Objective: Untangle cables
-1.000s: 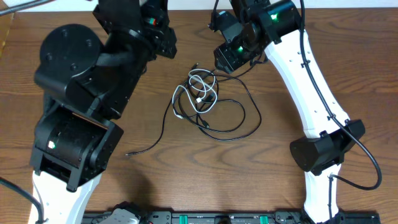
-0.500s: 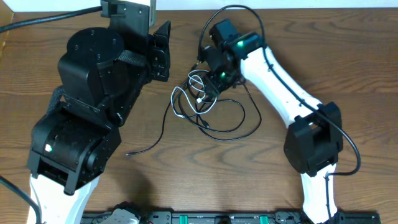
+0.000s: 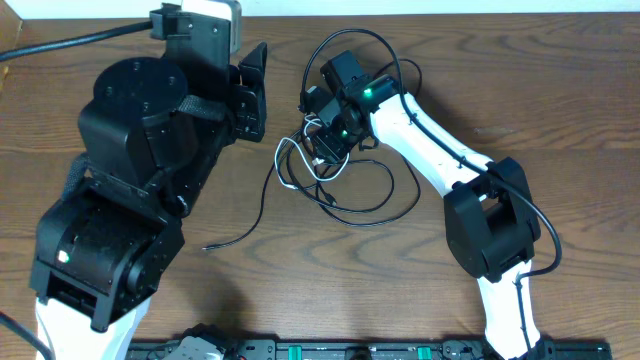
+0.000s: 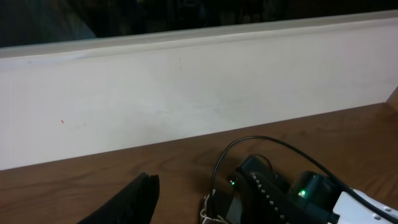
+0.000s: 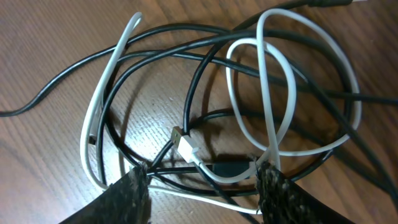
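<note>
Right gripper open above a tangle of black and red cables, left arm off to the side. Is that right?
Not quite: none is red. The right wrist view shows black cables and a white cable. The rest holds: the right gripper is open above the tangle, left arm off to the side.

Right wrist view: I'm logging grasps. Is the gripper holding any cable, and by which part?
Nothing is held. The right gripper is open, its fingers straddling the tangled cables near the white plug.
</note>
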`<control>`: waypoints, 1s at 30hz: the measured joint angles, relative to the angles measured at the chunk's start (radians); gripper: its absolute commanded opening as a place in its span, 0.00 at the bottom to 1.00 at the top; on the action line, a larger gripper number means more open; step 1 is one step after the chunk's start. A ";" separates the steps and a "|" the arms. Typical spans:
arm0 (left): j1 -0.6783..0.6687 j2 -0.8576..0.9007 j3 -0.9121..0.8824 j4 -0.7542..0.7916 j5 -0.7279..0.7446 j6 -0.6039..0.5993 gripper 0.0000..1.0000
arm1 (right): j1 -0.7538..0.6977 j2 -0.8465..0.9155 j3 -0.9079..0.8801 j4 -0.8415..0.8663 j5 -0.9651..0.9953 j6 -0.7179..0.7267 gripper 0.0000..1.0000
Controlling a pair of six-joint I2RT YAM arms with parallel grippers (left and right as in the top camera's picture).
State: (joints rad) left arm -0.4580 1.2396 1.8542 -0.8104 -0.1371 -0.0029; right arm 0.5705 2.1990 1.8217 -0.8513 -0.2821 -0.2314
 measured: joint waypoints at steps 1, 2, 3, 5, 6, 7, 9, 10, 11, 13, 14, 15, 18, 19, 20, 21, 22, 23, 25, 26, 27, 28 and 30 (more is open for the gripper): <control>0.000 -0.001 0.000 0.000 0.000 0.000 0.47 | -0.001 0.000 0.000 0.001 0.000 -0.004 0.54; 0.000 -0.001 0.000 0.000 0.000 0.000 0.47 | -0.002 0.000 0.000 0.000 0.000 -0.010 0.51; 0.000 -0.001 0.000 0.000 0.000 0.000 0.47 | -0.002 0.000 0.000 0.000 0.001 -0.013 0.50; 0.000 -0.001 0.000 0.000 0.000 0.000 0.47 | -0.002 0.000 0.000 0.002 0.001 -0.019 0.50; 0.000 -0.001 0.000 0.000 0.000 0.000 0.47 | -0.002 0.000 0.000 0.001 0.008 -0.021 0.50; 0.000 -0.001 0.000 0.000 0.000 0.000 0.47 | -0.002 0.000 0.001 0.000 0.019 -0.023 0.51; 0.000 0.000 0.000 0.000 0.000 0.000 0.47 | -0.002 0.002 0.024 -0.011 0.063 -0.026 0.54; 0.000 0.004 0.000 -0.001 0.000 0.000 0.47 | -0.002 0.003 0.051 -0.019 0.082 -0.032 0.55; 0.000 0.008 0.000 -0.001 0.000 0.000 0.47 | -0.002 0.003 0.068 -0.031 0.090 -0.036 0.56; 0.000 0.017 0.000 -0.002 0.000 0.000 0.47 | -0.002 0.003 0.114 -0.059 0.101 -0.050 0.56; 0.000 0.023 0.000 -0.002 0.000 0.000 0.47 | -0.002 0.003 0.148 -0.063 0.111 -0.058 0.56; 0.000 0.032 0.000 -0.004 0.000 0.000 0.47 | -0.002 0.003 0.171 -0.062 0.122 -0.066 0.56; 0.000 0.034 0.000 -0.026 0.000 0.000 0.47 | -0.004 0.003 0.174 -0.065 0.131 -0.072 0.57; 0.000 0.034 0.000 -0.026 0.000 0.000 0.47 | -0.004 0.003 0.174 -0.065 0.132 -0.072 0.57; 0.000 0.034 0.000 -0.027 0.000 0.000 0.47 | -0.005 0.005 0.174 -0.065 0.134 -0.072 0.57; 0.000 0.034 0.000 -0.027 0.000 0.000 0.47 | -0.006 0.007 0.174 -0.064 0.135 -0.072 0.57; 0.000 0.034 0.000 -0.027 0.000 0.000 0.47 | -0.006 0.013 0.174 -0.064 0.135 -0.072 0.56; 0.000 0.034 0.000 -0.027 0.000 0.000 0.47 | -0.006 0.035 0.174 -0.064 0.134 -0.072 0.51; 0.000 0.034 0.000 -0.027 0.000 0.000 0.47 | -0.006 0.071 0.174 -0.063 0.130 -0.074 0.01; 0.000 0.034 0.000 -0.027 0.000 0.000 0.47 | -0.005 0.100 0.174 -0.056 0.124 -0.079 0.01; 0.000 0.034 0.000 -0.027 0.000 0.000 0.47 | -0.005 0.118 0.172 -0.054 0.124 -0.080 0.01; 0.000 0.034 0.000 -0.027 0.000 0.000 0.47 | -0.005 0.129 0.171 -0.052 0.122 -0.079 0.01; 0.000 0.033 0.000 -0.027 0.000 0.000 0.47 | -0.005 0.130 0.171 -0.047 0.122 -0.079 0.01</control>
State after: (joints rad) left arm -0.4580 1.2728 1.8542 -0.8375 -0.1371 -0.0029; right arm 0.5652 2.3291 1.9923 -0.8986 -0.1604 -0.3107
